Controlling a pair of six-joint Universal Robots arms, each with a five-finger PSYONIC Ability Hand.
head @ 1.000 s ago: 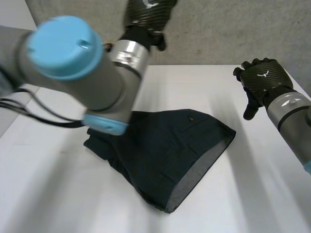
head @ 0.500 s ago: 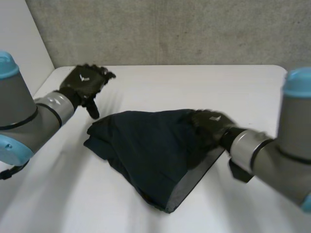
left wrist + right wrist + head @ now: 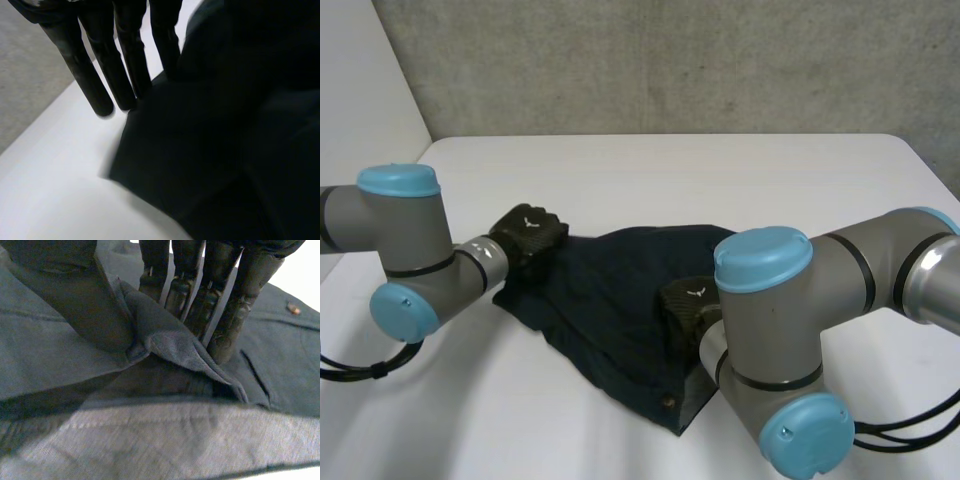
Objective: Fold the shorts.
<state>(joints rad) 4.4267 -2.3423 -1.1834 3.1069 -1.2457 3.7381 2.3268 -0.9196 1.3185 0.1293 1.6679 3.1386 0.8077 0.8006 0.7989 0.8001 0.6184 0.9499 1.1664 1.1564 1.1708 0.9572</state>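
Note:
Dark navy shorts [image 3: 610, 290] lie crumpled in the middle of the white table [image 3: 670, 170], a small button [image 3: 667, 403] showing near their front hem. My left hand [image 3: 527, 236] rests at the shorts' left end; in the left wrist view its straight fingers [image 3: 105, 65] touch the edge of the cloth [image 3: 225, 125]. My right hand [image 3: 682, 305] sits on the shorts' right front part. There its fingers [image 3: 220, 295] and thumb pinch a raised fold of the cloth [image 3: 165, 340], the paler inner side [image 3: 150, 440] lying under the palm.
My right arm's big elbow [image 3: 770, 330] hangs over the shorts' right side and hides it. A grey wall [image 3: 670, 60] runs along the table's far edge. Bare table lies behind the shorts and at the front left [image 3: 470, 420].
Both arms have swung down to the shorts. The left hand dropped onto their left end. The right hand slid along the hem towards the front and closed on a fold.

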